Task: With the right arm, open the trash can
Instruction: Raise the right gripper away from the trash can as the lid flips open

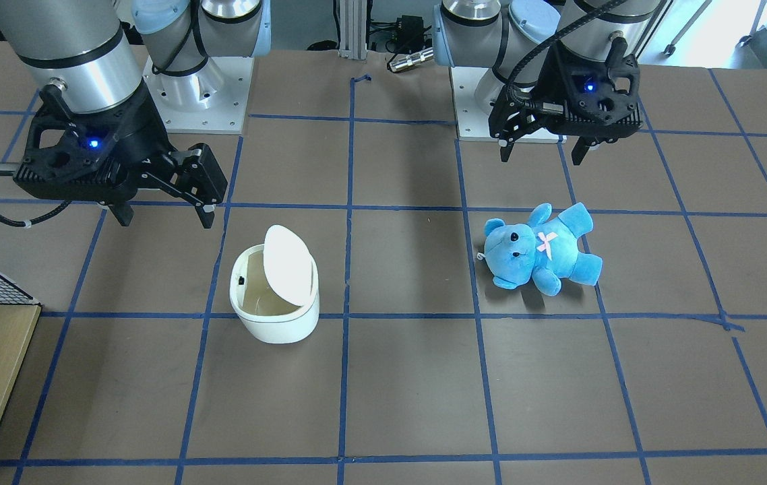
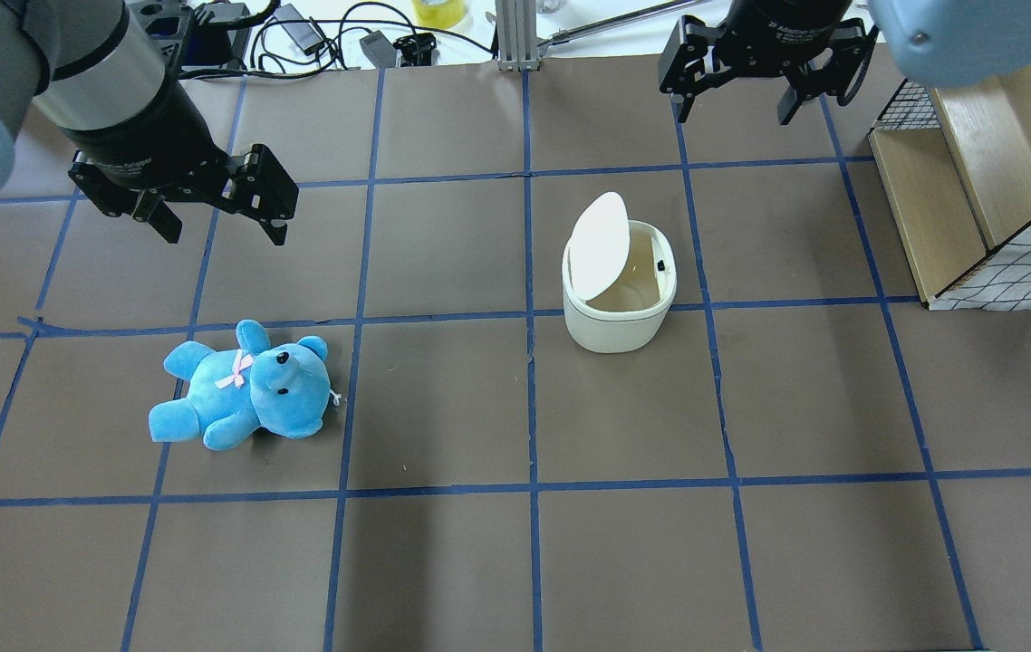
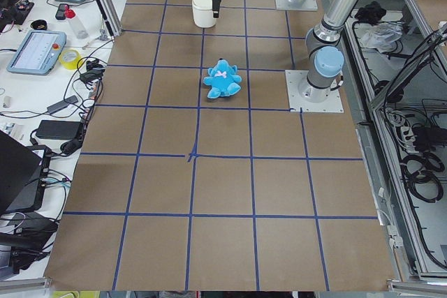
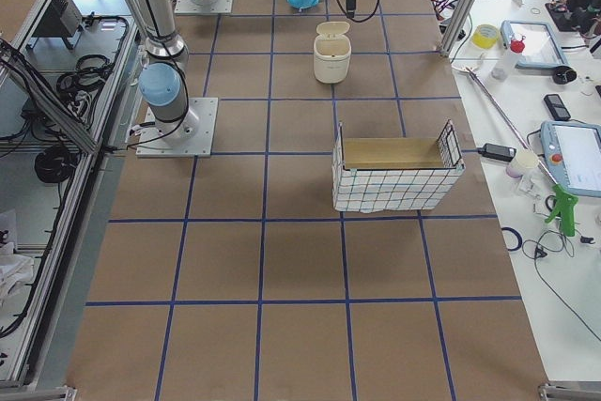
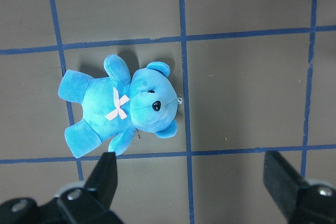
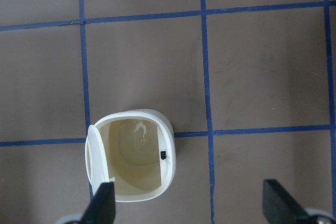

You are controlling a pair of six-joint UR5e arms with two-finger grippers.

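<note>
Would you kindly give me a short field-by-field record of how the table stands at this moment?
Trash can: upright on the table, lid flipped up, nothing visible inside
Teddy bear: blue, lying on its back, apart from the can
Right gripper: open, raised, apart from the can
Left gripper: open, raised near the teddy bear
Wire basket: on the robot's right side

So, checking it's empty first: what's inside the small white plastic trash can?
Only bare cream walls and floor show in the trash can, plus a small black catch near its rim. The raised lid covers part of one side.
</note>
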